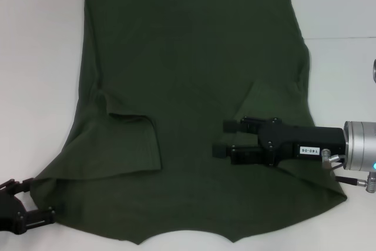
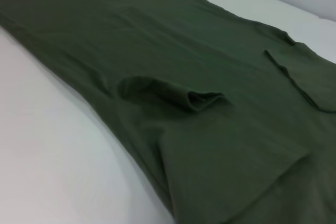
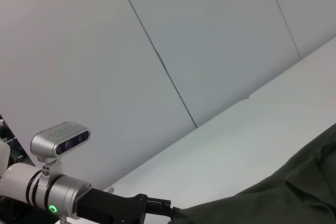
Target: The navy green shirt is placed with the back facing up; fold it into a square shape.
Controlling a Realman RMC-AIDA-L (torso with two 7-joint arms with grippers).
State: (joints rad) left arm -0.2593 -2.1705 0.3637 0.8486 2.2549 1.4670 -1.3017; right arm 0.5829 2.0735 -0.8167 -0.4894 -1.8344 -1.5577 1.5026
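The shirt (image 1: 194, 86) lay spread across the white table (image 1: 35, 57), filling the middle of the head view, both sleeves already folded inward. The right gripper (image 1: 226, 138) hovered over it at centre right, fingers spread and holding nothing. The left gripper (image 1: 32, 201), at the lower left corner, was open at the shirt's edge. One-sided pulling could drag the cloth and undo the sleeve folds.

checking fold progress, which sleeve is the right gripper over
The sleeve on the robot's right; the right gripper hovers there, while the other folded-in sleeve lies apart.
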